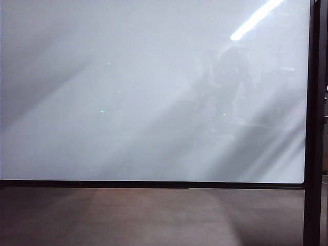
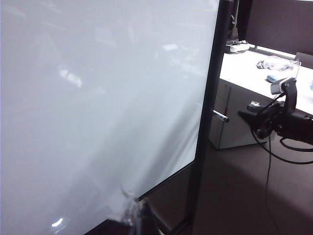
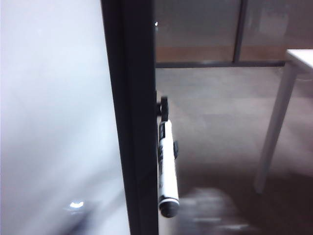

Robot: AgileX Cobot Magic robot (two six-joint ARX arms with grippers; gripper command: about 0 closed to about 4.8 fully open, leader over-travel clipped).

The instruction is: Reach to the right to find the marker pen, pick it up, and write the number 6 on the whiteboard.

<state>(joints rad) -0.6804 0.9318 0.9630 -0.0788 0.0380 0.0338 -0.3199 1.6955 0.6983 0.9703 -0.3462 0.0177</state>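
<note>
Left gripper point(image 2: 132, 218) sits near whiteboard point(image 2: 98, 98); right gripper point(image 2: 244, 115) faces marker pen point(image 3: 167, 171) on its post; I cannot tell either one's opening.

Below and beyond the board you see a dull brown floor point(image 1: 154, 215), evenly lit, with soft shadows crossing it. In the left wrist view a white desk point(image 2: 254, 66) stands to one side, cluttered with small items too blurred to name, and a pale drawer cabinet point(image 2: 230, 122) sits under its near edge, the marker pen on the board's post showing in front of it. In the right wrist view you get a white table leg point(image 3: 274, 127) running down to the floor, and behind it a dark glazed wall point(image 3: 205, 29) with upright frames. A bright strip of ceiling light point(image 1: 256, 18) reflects high in the exterior view.
</note>
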